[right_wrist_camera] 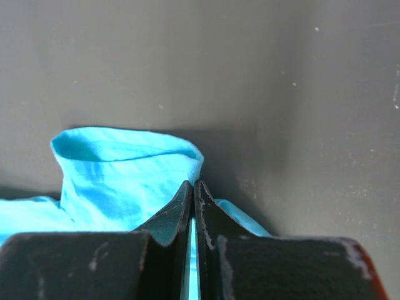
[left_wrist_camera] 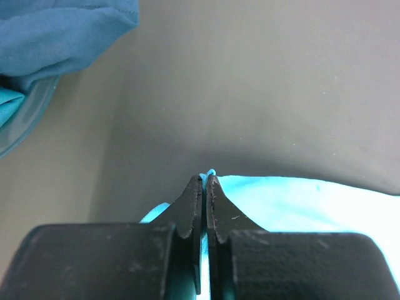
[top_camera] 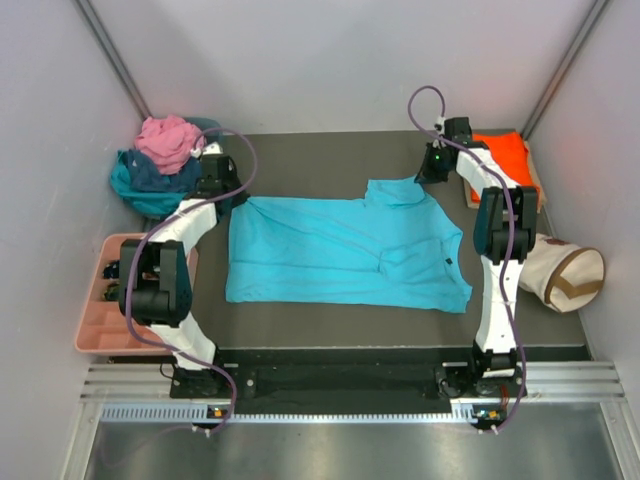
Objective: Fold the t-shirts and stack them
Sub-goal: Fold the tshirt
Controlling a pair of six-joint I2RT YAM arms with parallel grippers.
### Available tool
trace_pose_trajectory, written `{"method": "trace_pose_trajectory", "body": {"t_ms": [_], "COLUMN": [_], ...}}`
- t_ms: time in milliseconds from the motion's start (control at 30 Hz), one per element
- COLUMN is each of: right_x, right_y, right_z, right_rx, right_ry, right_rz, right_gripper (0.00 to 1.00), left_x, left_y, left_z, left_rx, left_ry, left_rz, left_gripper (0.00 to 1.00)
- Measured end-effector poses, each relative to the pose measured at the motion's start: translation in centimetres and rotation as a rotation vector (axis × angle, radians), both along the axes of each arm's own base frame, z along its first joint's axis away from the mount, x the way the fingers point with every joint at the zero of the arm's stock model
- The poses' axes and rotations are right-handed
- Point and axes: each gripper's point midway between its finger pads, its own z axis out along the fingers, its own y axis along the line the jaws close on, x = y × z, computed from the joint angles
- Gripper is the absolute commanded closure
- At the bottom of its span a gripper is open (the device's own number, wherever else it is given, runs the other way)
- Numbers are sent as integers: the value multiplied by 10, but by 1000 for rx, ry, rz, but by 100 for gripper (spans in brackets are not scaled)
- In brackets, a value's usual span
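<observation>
A bright turquoise t-shirt (top_camera: 340, 250) lies spread across the dark mat (top_camera: 320, 160). My left gripper (top_camera: 238, 196) is at its far left corner, shut on a pinch of the turquoise cloth (left_wrist_camera: 300, 200); a sliver of cloth shows between the left gripper's (left_wrist_camera: 205, 178) jaws. At the shirt's far right corner my right gripper (top_camera: 430, 172) is shut on the cloth (right_wrist_camera: 119, 169) too, with a raised fold beside the right gripper (right_wrist_camera: 192, 184). A folded orange t-shirt (top_camera: 505, 158) lies at the back right. Pink (top_camera: 168, 140), navy (top_camera: 160, 172) and teal (top_camera: 140, 195) shirts are heaped at the back left.
A pink tray (top_camera: 92, 325) with small items sits at the left edge beside the left arm. A cream bag with a brown strap (top_camera: 560, 275) lies at the right edge. Grey walls close in both sides and the back. The teal cloth (left_wrist_camera: 56, 31) shows near the left gripper.
</observation>
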Motion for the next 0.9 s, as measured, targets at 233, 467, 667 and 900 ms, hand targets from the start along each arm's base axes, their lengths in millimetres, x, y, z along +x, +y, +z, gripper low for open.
{"method": "trace_pose_trajectory", "body": {"t_ms": [233,467,667,900], "right_x": [-8,-10,-9,-9], "right_y": [-19,-50,-49,-46], "right_z": [-18,-22,-19,-19], "right_rx": [-9,18,39,49], "right_ry": [46,64,58,57], "right_rz": [-83,-175,-177,-169], "right_gripper": [100,100,100,100], "left_x": [-1,0,2,25], "left_y": [7,15,27,36], "left_z": [-7,-26,-47,-42], "left_rx": [28,64,120,168], "left_ry": [13,47,86,41], "left_rz": [23,58,105,134], "left_gripper": [99,94,91,87]}}
